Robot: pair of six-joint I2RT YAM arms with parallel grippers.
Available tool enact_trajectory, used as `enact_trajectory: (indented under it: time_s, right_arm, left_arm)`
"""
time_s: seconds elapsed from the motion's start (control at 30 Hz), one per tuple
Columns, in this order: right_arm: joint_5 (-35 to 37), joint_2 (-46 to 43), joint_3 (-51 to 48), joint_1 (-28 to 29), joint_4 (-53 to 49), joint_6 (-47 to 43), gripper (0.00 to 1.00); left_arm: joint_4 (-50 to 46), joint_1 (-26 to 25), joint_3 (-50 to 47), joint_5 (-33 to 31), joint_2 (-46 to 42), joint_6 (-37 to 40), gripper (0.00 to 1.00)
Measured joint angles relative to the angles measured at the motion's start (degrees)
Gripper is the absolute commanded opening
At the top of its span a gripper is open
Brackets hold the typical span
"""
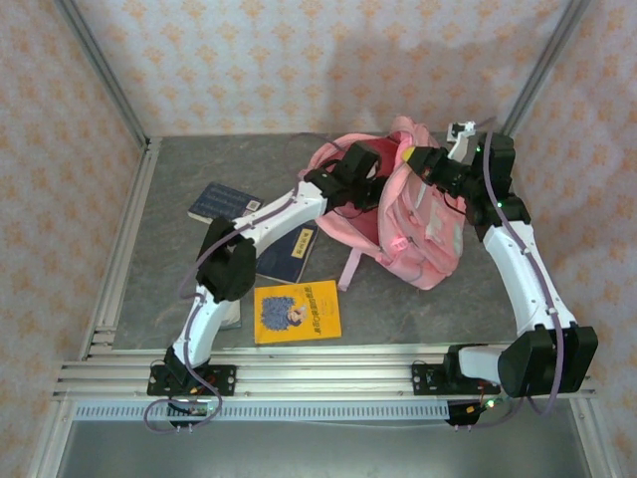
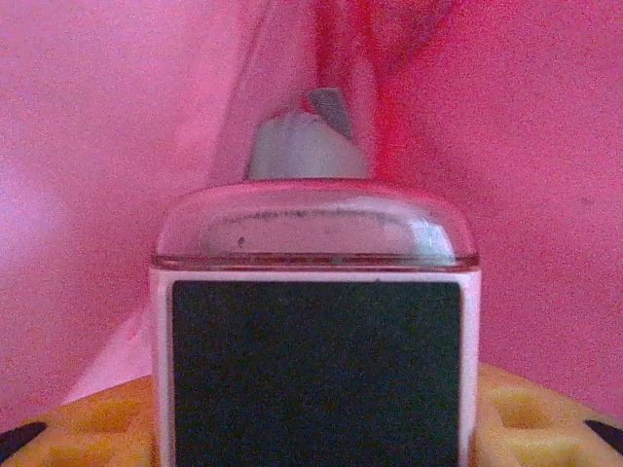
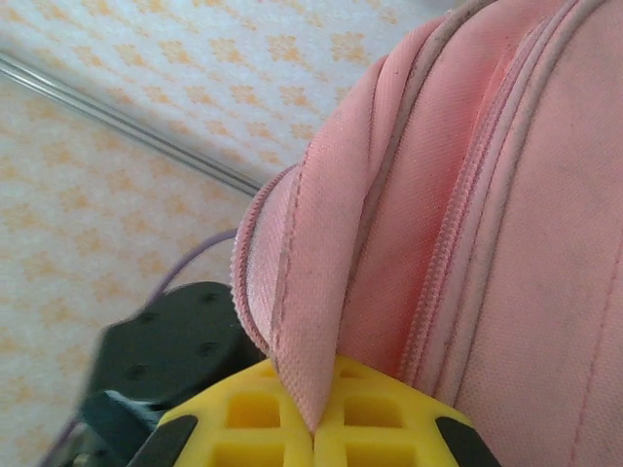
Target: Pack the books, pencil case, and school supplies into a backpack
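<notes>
Toward the back right of the worktop [image 1: 398,319], we see the left end effector [image 1: 360,171] inside the pink backpack [image 1: 433,239] clenched on the pencil sharpener [image 2: 313,360], right end effector [image 3: 313,433] pinching the backpack's rim, yellow book [image 1: 297,312] flat near the front.

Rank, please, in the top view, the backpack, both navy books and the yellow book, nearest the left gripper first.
1. backpack, around the left gripper.
2. middle navy book, just left of it.
3. far-left navy book, near-edge yellow book: too close to call.
</notes>
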Motion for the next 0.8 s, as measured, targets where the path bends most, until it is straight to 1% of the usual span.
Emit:
enact_trajectory:
  time_s: [0.07,0.1,0.13,0.2,0.23,0.27,0.3,0.53,0.63,0.8]
  right_arm:
    - [-0.9,0.2,0.0,0.0,1.4,1.4,0.0]
    - [-1.2,0.4,0.0,0.0,2.2,2.0,0.0]
    - [-1.5,0.7,0.0,0.0,2.9,2.5,0.0]
    - [-1.9,1.1,0.0,-0.4,4.0,3.2,0.0]
    - [-2.0,1.1,0.0,-0.8,4.0,3.4,0.0]
    - [-2.0,1.2,0.0,-1.0,4.1,3.5,0.0]
    - [-2.0,1.4,0.0,-1.1,4.4,3.5,0.0]
    - [-2.1,2.1,0.0,-1.1,4.3,2.8,0.0]
    - [-1.0,2.1,0.7,-1.0,2.4,0.2,0.0]
    - [5.3,1.2,2.5,-0.2,-3.7,-6.2,0.0]
  left_arm:
    - [0.9,-0.7,2.9,0.3,2.5,-1.4,0.47]
    - [1.4,-1.3,4.9,0.5,4.1,-2.0,0.49]
    - [1.5,-1.8,6.8,0.7,5.6,-2.5,0.54]
    - [1.7,-2.7,10.8,1.6,8.7,-3.0,0.76]
    - [1.6,-2.8,11.9,1.6,9.6,-3.5,0.84]
    - [1.6,-2.9,12.9,1.6,10.5,-3.5,0.97]
    - [1.5,-2.9,13.3,1.6,11.0,-3.9,1.0]
    - [-0.2,-2.8,13.5,1.4,11.1,-3.2,1.0]
    - [-2.0,-2.8,14.0,1.3,11.1,-1.7,1.0]
    - [-7.0,-2.8,14.1,0.7,9.5,2.2,1.0]
